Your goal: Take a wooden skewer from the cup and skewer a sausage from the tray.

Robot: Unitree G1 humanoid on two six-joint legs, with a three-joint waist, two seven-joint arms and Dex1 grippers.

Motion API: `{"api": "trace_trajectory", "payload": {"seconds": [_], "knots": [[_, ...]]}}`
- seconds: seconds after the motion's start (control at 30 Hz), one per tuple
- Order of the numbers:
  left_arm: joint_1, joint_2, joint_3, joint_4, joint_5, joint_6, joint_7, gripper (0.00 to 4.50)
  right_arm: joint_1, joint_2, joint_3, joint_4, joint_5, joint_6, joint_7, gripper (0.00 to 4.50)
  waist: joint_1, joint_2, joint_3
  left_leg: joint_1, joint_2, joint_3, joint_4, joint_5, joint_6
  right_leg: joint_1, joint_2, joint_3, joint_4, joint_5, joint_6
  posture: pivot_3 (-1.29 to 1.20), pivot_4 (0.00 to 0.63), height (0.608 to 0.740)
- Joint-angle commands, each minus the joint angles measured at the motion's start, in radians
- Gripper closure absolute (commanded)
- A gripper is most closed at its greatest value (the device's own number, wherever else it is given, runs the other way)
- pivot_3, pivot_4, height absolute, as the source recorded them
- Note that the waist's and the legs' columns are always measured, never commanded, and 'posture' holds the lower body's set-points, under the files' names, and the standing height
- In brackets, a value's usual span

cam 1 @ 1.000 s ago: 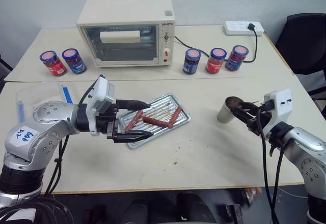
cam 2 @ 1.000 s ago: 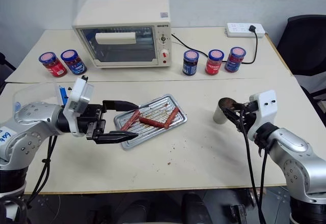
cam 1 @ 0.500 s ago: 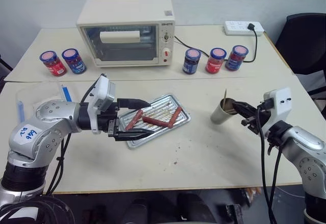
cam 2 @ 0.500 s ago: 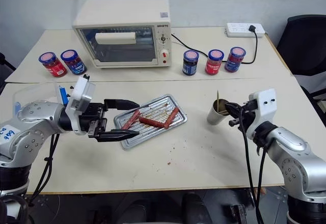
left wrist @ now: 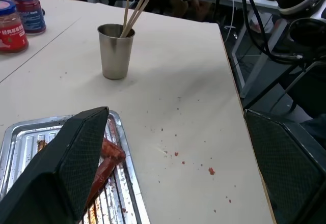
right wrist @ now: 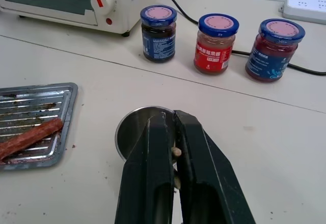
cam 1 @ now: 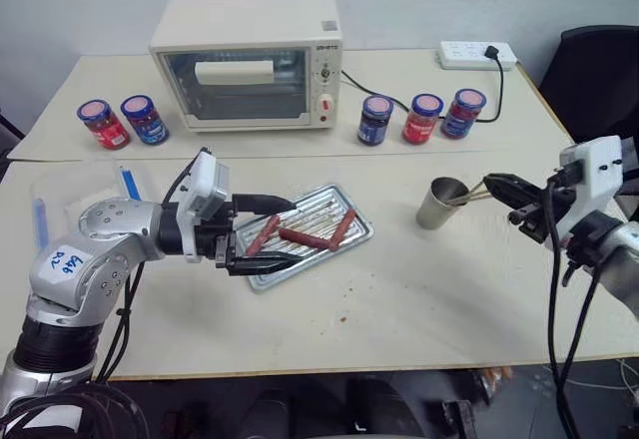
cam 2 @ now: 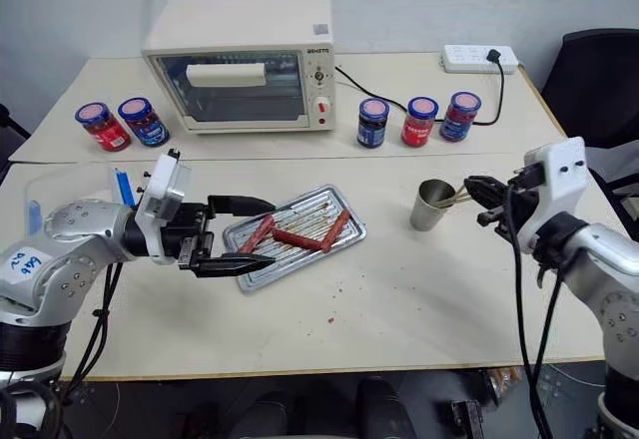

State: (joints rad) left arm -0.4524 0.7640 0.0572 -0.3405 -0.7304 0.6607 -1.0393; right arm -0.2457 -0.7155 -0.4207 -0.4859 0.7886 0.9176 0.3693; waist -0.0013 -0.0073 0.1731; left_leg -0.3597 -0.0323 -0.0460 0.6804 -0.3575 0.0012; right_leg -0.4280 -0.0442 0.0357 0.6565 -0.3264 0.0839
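Note:
The metal cup (cam 1: 436,204) stands upright right of the tray (cam 1: 321,198), with several wooden skewers (left wrist: 133,13) leaning out of it. My right gripper (cam 1: 490,184) hovers just right of and above the cup's rim, shut on the skewers' top ends; a pale skewer end (right wrist: 177,152) shows between its fingers. Three reddish-brown sausages (cam 1: 342,227) lie on the tray's ribbed floor. My left gripper (cam 1: 288,229) is open, level over the tray's left part, its jaws well above the tray with no sausage between them.
A toaster oven (cam 1: 248,58) stands at the back, two jars (cam 1: 103,124) to its left and three jars (cam 1: 421,118) to its right. A power strip (cam 1: 477,55) lies far right. A clear plastic box (cam 1: 75,188) sits at the left edge. A black chair (cam 1: 599,70) is beyond the table.
My right gripper shut on the skewers, then rose and drew back to the right. The cup went from tilted to upright. The left arm stayed put.

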Motion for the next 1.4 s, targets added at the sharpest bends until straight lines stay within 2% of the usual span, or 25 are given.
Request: {"api": "trace_trajectory", "payload": {"seconds": [0.03, 0.07, 0.13, 0.17, 0.33, 0.6, 0.77, 1.03, 1.4], "knots": [[-0.003, 0.004, 0.009, -0.018, 0.005, -0.016, -0.002, 0.0, -0.017, 0.021, 0.013, -0.028, -0.005, -0.019, -0.026, 4.46, 0.0, 0.0, 0.0, 0.0, 0.0, 0.0, 0.0, 0.0, 0.0, 0.0, 0.0, 0.0, 0.0, 0.0, 0.0, 0.0, 0.15, 0.74], [-0.001, 0.005, 0.012, -0.019, 0.005, -0.015, -0.003, 0.0, -0.019, 0.025, 0.019, -0.021, -0.009, -0.021, -0.029, 4.46, 0.0, 0.0, 0.0, 0.0, 0.0, 0.0, 0.0, 0.0, 0.0, 0.0, 0.0, 0.0, 0.0, 0.0, 0.0, 0.0, 0.15, 0.74], [0.002, 0.008, 0.017, -0.021, 0.005, -0.013, -0.003, 0.0, -0.02, 0.033, 0.026, -0.003, -0.018, -0.021, -0.035, 3.94, 0.0, 0.0, 0.0, -0.001, 0.0, 0.0, 0.0, 0.0, 0.0, -0.001, 0.0, 0.0, 0.0, 0.0, 0.0, 0.0, 0.15, 0.74], [0.004, 0.009, 0.018, -0.022, 0.004, -0.012, -0.004, 0.0, -0.022, 0.031, 0.031, 0.002, -0.029, -0.025, -0.035, 3.82, 0.0, 0.0, 0.0, -0.001, 0.0, 0.0, 0.0, 0.0, 0.0, 0.0, 0.0, 0.0, 0.0, 0.0, 0.0, 0.0, 0.15, 0.74], [0.011, 0.007, 0.017, -0.029, 0.003, -0.011, -0.001, 0.0, -0.023, 0.01, 0.035, -0.002, -0.054, -0.033, -0.026, 2.49, 0.0, 0.0, 0.0, -0.001, 0.0, 0.0, 0.0, 0.0, 0.0, 0.0, 0.0, 0.0, 0.0, 0.0, 0.0, 0.0, 0.15, 0.74], [0.001, -0.006, 0.009, -0.02, 0.005, -0.013, -0.001, 0.0, 0.051, -0.049, -0.115, -0.055, 0.003, 0.01, -0.011, 2.49, 0.003, 0.0, 0.0, -0.001, 0.0, 0.0, 0.0, 0.0, 0.0, 0.0, 0.0, 0.0, 0.0, 0.0, 0.0, 0.0, 0.15, 0.74], [-0.01, -0.007, 0.001, -0.008, 0.01, -0.018, -0.014, 0.0, 0.131, -0.015, -0.174, -0.134, 0.059, 0.034, -0.033, 2.49, 0.001, 0.0, 0.0, -0.001, 0.0, 0.0, 0.0, 0.0, 0.0, 0.0, 0.0, 0.0, 0.0, 0.0, 0.0, 0.0, 0.15, 0.74], [-0.042, -0.018, -0.022, -0.005, 0.014, -0.014, -0.021, 0.0, 0.174, 0.054, -0.115, -0.156, 0.03, -0.006, -0.086, 2.49, 0.001, 0.0, 0.0, -0.001, 0.0, 0.0, 0.001, 0.0, 0.0, 0.0, 0.0, 0.0, 0.0, 0.0, 0.0, 0.0, 0.15, 0.74], [-0.045, -0.012, -0.015, -0.018, 0.008, -0.003, -0.011, 0.0, 0.138, 0.076, -0.023, -0.085, -0.038, -0.067, -0.077, 2.49, 0.0, 0.0, 0.0, -0.001, 0.0, 0.0, 0.001, 0.0, 0.0, 0.0, 0.0, 0.0, 0.0, 0.0, 0.0, 0.0, 0.15, 0.74]]}}
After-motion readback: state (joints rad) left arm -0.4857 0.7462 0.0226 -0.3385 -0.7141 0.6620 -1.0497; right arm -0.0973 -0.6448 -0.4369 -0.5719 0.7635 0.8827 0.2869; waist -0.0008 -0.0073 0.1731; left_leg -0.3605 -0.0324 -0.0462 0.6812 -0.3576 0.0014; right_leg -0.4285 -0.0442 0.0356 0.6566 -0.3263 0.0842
